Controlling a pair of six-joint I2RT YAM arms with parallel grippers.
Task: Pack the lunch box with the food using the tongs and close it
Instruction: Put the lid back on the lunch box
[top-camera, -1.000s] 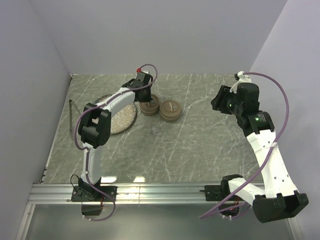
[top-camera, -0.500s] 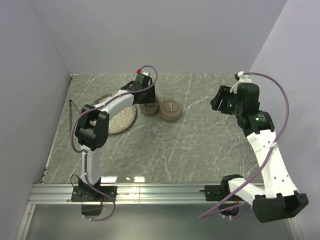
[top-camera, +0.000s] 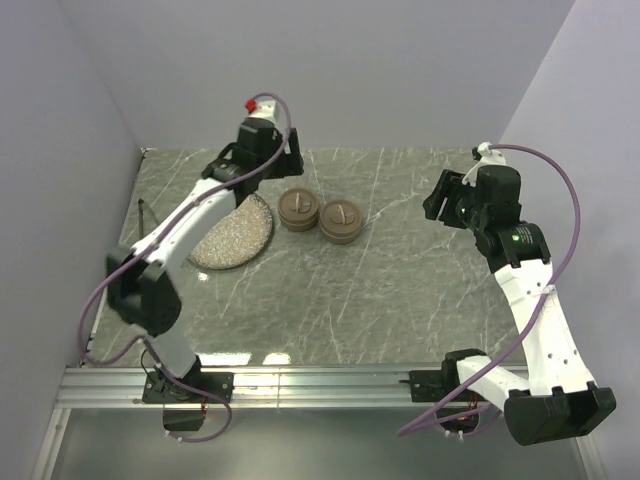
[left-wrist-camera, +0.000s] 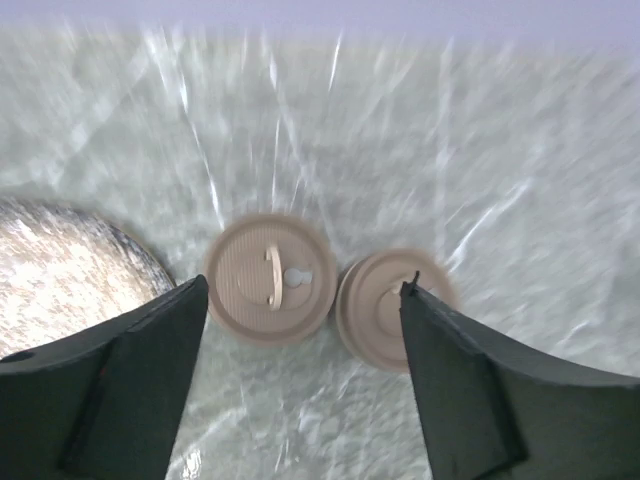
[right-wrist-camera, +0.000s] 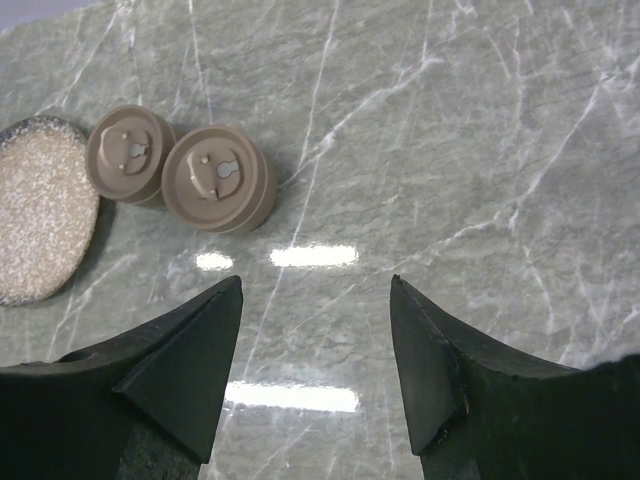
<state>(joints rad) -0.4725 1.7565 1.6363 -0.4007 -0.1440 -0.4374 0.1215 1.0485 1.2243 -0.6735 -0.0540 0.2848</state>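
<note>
The lunch box is two round tan tins, both with their lids on. The left tin touches the right tin. My left gripper hangs open high above the tins, holding nothing. Far to the right, my right gripper stands open over bare table. The thin grey tongs lie by the left wall. No food shows in any view.
A speckled grey round plate lies left of the tins, with nothing on the part that shows. Walls close in the table on the left, back and right. The arm bases sit on the metal rail at the near edge.
My left gripper has opened, risen off the left tin and drawn back to the left. The right arm has hardly moved; its jaws stand slightly wider.
</note>
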